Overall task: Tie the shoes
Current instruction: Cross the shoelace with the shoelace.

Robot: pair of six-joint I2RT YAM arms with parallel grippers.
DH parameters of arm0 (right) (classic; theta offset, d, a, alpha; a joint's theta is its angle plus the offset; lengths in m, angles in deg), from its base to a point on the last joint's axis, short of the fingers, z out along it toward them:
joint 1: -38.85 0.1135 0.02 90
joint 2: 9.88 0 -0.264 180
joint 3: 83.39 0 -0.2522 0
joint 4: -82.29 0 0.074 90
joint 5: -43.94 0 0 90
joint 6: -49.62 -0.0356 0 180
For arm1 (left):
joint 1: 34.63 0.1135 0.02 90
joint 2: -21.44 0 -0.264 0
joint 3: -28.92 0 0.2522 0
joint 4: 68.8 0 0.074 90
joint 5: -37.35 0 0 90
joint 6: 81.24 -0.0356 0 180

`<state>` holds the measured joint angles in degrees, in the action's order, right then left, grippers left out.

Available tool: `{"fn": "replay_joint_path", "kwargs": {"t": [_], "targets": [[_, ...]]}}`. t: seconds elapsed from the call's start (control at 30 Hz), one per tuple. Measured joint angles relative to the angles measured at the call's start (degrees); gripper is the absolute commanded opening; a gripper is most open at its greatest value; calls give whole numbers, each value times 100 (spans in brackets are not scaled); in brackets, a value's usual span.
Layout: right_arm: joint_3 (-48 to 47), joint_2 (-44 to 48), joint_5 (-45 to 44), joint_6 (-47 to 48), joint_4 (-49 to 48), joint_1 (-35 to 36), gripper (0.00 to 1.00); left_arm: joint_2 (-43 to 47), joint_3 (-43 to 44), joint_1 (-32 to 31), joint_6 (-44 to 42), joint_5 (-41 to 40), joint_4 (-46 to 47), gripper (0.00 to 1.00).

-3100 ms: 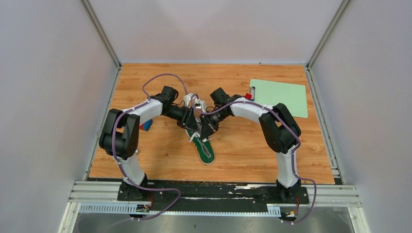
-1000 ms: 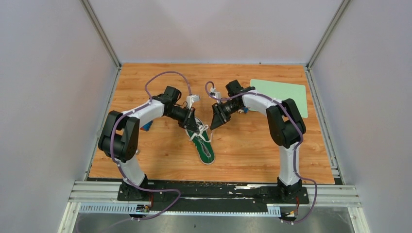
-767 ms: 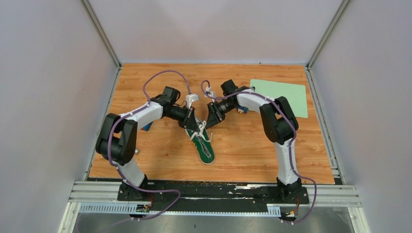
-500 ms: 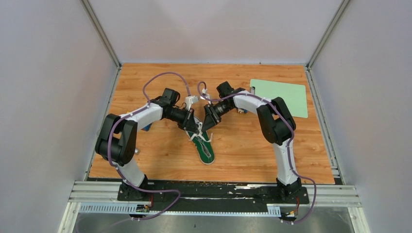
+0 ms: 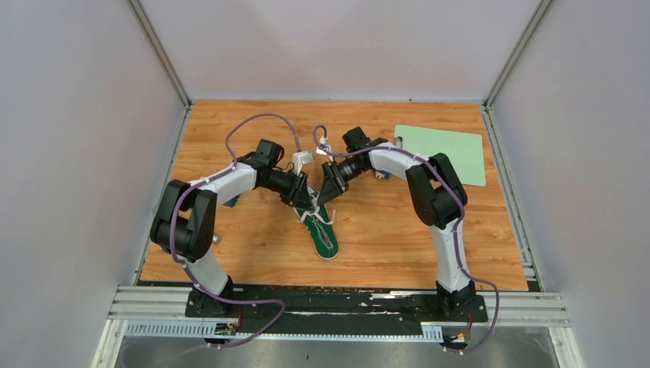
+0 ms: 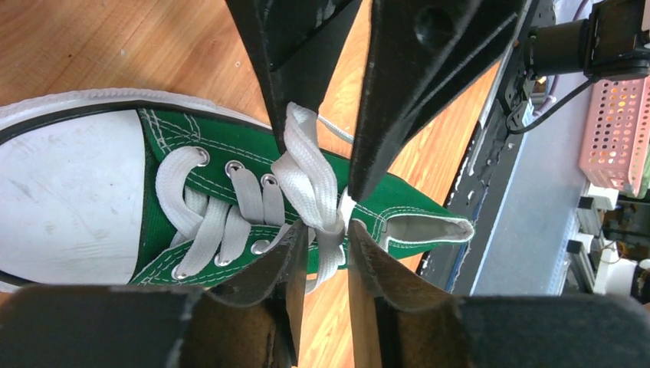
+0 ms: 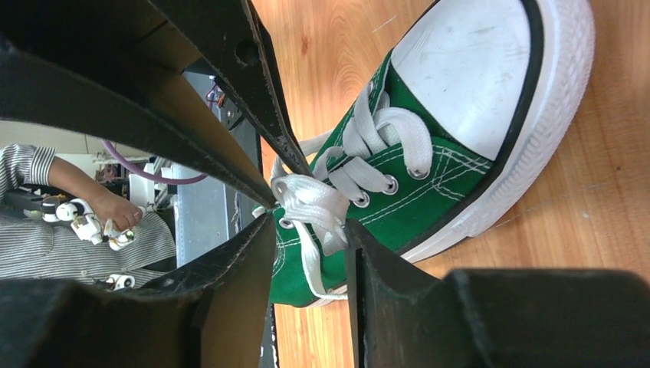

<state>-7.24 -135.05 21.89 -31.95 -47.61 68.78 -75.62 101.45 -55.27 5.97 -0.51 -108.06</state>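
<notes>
The shoe (image 5: 325, 238) is a green low-top with a white toe cap, lying in the middle of the table (image 5: 383, 230), toe toward the back. Both grippers meet over its white laces (image 6: 310, 184). My left gripper (image 6: 328, 230) is open by a narrow gap, and the gathered lace runs between its fingertips. Facing it from the other side, my right gripper (image 7: 310, 226) is open wider. A lace loop (image 7: 310, 199) hangs between its fingers, against the right finger. In the top view the left gripper (image 5: 310, 205) and the right gripper (image 5: 323, 195) almost touch above the shoe's tongue.
A pale green mat (image 5: 444, 153) lies at the back right. A blue object (image 5: 232, 198) sits by the left forearm, and a small blue object (image 5: 381, 173) by the right forearm. Grey walls enclose the table on three sides.
The right arm swung left from beside the shoe until its gripper came over the laces, facing the left one. The left gripper's jaws went from shut to parted. The shoe stayed put.
</notes>
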Motion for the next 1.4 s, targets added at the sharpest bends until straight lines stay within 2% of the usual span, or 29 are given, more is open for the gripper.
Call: {"fn": "replay_joint_path", "kwargs": {"t": [0.13, 0.4, 0.5, 0.73, 0.93, 1.0, 1.2, 1.4], "targets": [[-103, 0, -149, -120, -66, 2, 26, 0, 2, 0, -245, 50, -50, 38], [-225, 0, -570, -297, -243, 4, 24, 0, 192, -2, -793, 68, -313, 39], [-232, 0, -656, -380, -310, 4, 26, 0, 295, -2, -990, 74, -396, 40], [-356, -4, -756, -688, -457, 4, 38, -79, 463, -2, -1408, 44, -688, 40], [-374, -111, -761, -1001, -603, 7, 39, -210, 483, -2, -1471, -37, -850, 40], [-374, -157, -763, -1078, -634, 7, 34, -232, 483, -2, -1469, -48, -872, 40], [-374, -199, -739, -1220, -706, 7, 11, -238, 490, -2, -1469, -66, -933, 40], [-455, -199, -737, -1283, -721, 7, 5, -238, 557, -2, -1469, -66, -1021, 41]]}}
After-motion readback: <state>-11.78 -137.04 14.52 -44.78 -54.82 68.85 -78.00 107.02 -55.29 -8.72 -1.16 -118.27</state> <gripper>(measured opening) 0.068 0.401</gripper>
